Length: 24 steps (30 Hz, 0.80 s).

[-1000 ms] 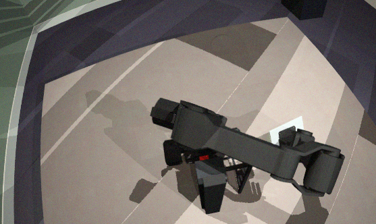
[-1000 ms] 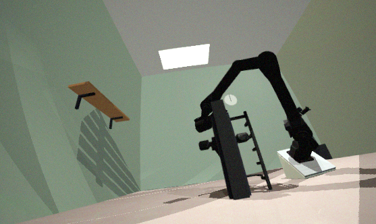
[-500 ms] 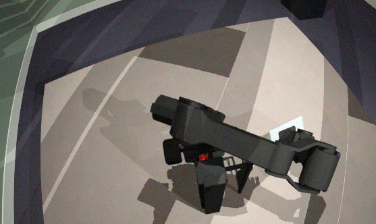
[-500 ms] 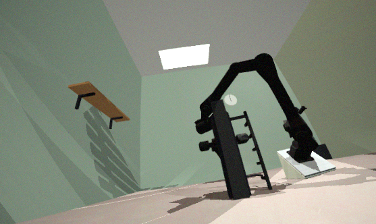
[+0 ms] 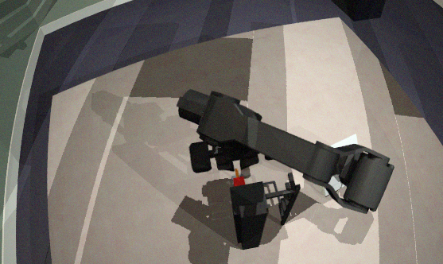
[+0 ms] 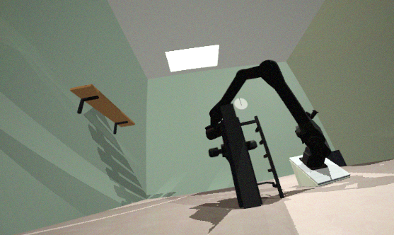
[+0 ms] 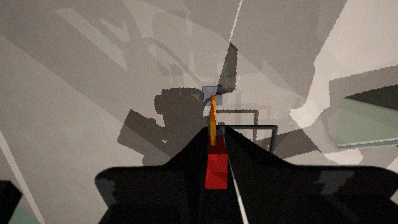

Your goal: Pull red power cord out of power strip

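Observation:
The red plug (image 5: pixel 238 181) (image 7: pixel 217 171) sits against the upper edge of a tall upright black block (image 5: pixel 249 228) (image 6: pixel 240 166), which looks like the power strip or its stand. A short orange cord (image 5: pixel 237 172) (image 7: pixel 213 117) rises from the plug. My gripper (image 5: pixel 236 165) (image 7: pixel 216 131) has its fingers nearly together, with a narrow gap. The plug shows beyond the fingertips, and nothing plainly shows gripped. The cord lines up with the gap in the wrist view; whether a finger touches it cannot be told. In the exterior view, the block hides the plug and fingertips.
A thin black ladder-like rack (image 5: pixel 290 203) (image 6: pixel 269 159) stands beside the block, close to the gripper. My arm reaches over from its white base plate (image 6: pixel 332 175) on the right. A brown shelf (image 6: pixel 108 107) hangs on the far left wall.

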Motion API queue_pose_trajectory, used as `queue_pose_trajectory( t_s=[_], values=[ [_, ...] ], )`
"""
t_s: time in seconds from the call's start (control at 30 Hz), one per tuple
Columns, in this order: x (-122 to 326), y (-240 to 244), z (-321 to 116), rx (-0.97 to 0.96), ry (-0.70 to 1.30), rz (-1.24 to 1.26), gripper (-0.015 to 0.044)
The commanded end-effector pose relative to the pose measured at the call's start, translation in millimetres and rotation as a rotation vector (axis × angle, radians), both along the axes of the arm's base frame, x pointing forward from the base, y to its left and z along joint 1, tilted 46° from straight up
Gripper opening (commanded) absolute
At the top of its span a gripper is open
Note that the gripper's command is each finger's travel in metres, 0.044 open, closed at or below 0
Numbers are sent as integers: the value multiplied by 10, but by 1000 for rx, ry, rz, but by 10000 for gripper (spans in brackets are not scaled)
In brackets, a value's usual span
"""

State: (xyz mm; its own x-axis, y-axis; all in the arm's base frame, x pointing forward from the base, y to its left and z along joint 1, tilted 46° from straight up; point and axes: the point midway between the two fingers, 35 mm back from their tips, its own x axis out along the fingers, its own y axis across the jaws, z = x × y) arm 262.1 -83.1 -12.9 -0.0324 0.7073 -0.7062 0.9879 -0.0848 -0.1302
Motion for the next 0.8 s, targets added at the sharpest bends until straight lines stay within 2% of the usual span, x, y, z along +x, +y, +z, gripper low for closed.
queue_pose_trajectory(
  t_s=[0.0, 0.17, 0.77],
  values=[
    [0, 0, 0, 0, 0, 0, 26],
    [0, 0, 0, 0, 0, 0, 157],
    [5, -35, 52, 8, 5, -5, 160]
  ],
)
